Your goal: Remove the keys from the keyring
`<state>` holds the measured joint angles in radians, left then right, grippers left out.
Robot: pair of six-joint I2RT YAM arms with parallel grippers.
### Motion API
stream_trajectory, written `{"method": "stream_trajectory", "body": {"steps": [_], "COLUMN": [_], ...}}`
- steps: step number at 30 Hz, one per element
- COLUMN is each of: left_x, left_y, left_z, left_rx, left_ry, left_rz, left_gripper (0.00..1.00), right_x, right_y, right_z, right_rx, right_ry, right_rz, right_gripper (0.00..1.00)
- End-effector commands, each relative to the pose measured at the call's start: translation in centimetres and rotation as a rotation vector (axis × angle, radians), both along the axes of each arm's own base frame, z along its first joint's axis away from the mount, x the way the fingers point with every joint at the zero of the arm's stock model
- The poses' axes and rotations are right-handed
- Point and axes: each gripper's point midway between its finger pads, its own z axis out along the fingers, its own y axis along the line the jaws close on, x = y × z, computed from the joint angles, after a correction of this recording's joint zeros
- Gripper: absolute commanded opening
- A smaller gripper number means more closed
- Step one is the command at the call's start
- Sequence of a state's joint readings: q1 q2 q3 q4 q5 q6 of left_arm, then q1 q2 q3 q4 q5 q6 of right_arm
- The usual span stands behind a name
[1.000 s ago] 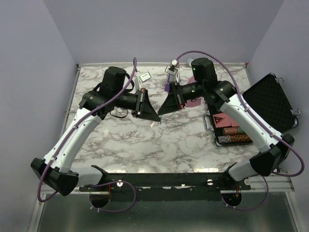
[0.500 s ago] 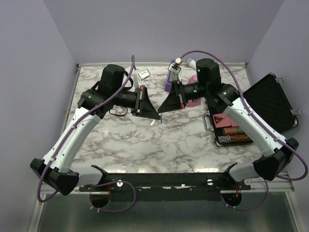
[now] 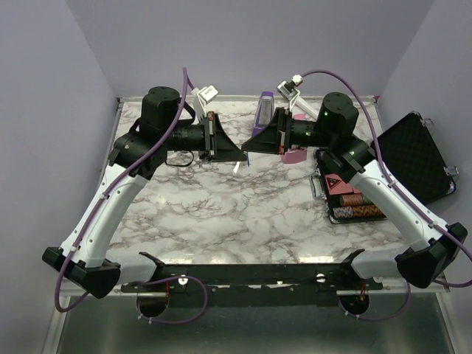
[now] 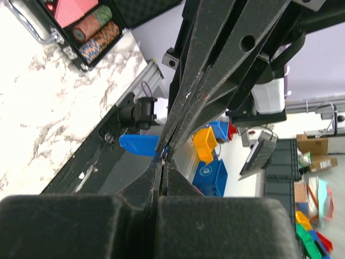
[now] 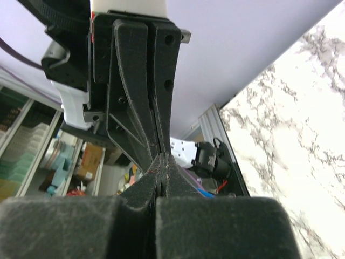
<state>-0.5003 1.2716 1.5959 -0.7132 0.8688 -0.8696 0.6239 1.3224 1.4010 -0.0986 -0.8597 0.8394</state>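
Two claws: we watched them meet tip to tip, raised above the marble table [image 3: 243, 221], towards its far side.
Left arm: it reached in from the left, wrist level, fingers pointing right.
Left gripper [image 3: 237, 153]: pinched tight, we saw no gap between the pads in its own wrist view.
Keys [image 4: 139, 144]: there it was, a small bright-blue oval head poking out just to the left of the spot where both sets of tips touched; from above we made out only a tiny pale bit and a thin blue one hanging right under that spot, clear of the table.
Who held it: we could not tell which claw's pinch carried the piece, both were clamped at the same point.
Right gripper [image 3: 248, 147]: squeezed narrow too, fingers flush together and nose to nose with the left one.
Right arm: it came in from the right, its green light lit.
Purple metronome [image 3: 263, 112]: upright behind the right claw, near the far edge.
Pink metronome [image 3: 296, 155]: we saw it on the table under the right wrist, partly hidden.
Black case [image 3: 417, 158]: lid thrown open at the right edge, poker chips [image 3: 356, 206] stacked in rows inside.
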Motion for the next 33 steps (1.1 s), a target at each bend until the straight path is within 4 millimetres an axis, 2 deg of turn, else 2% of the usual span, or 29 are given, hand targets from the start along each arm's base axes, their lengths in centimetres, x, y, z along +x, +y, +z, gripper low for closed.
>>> {"method": "stream_trajectory", "body": {"steps": [1,12,21,22,24,26,27,28,33], "left_x": [4.6,5.5,4.9,4.7,4.2,3.6,3.2,2.9,1.2], "left_y": [-1.0,-0.6,-0.7,-0.7,-0.7,-0.8,-0.6,-0.5,0.2], "left_z": [3.7,8.1,7.4,7.3,6.8,5.9,5.3,4.6,2.8], "left_rx": [-0.106,-0.236,-0.251,-0.248,-0.23,-0.205,-0.185,-0.167,-0.122], "left_ry": [-0.181,-0.315,-0.321,-0.325,-0.338,-0.351,-0.351,-0.356,-0.365], "left_rz": [0.174,0.269,0.256,0.247,0.218,0.177,0.163,0.152,0.103], "left_gripper": [0.0,0.0,0.0,0.0,0.0,0.0,0.0,0.0,0.0], "right_x": [-2.0,-1.5,-1.7,-1.8,-1.8,-1.7,-1.6,-1.3,-0.5], "right_y": [1.3,1.5,1.3,1.3,1.2,1.0,0.9,0.8,0.4], "right_z": [1.2,2.1,2.4,2.5,2.8,3.3,3.9,4.4,5.7], "right_rx": [0.066,0.112,0.122,0.122,0.122,0.126,0.135,0.137,0.155], "right_ry": [0.008,0.014,0.011,0.011,-0.002,-0.017,-0.034,-0.046,-0.089], "right_rz": [0.064,0.049,0.041,0.045,0.037,0.019,0.008,-0.015,-0.088], "right_gripper": [0.01,0.01,0.01,0.12,0.5,0.74,0.92,1.0,1.0]}}
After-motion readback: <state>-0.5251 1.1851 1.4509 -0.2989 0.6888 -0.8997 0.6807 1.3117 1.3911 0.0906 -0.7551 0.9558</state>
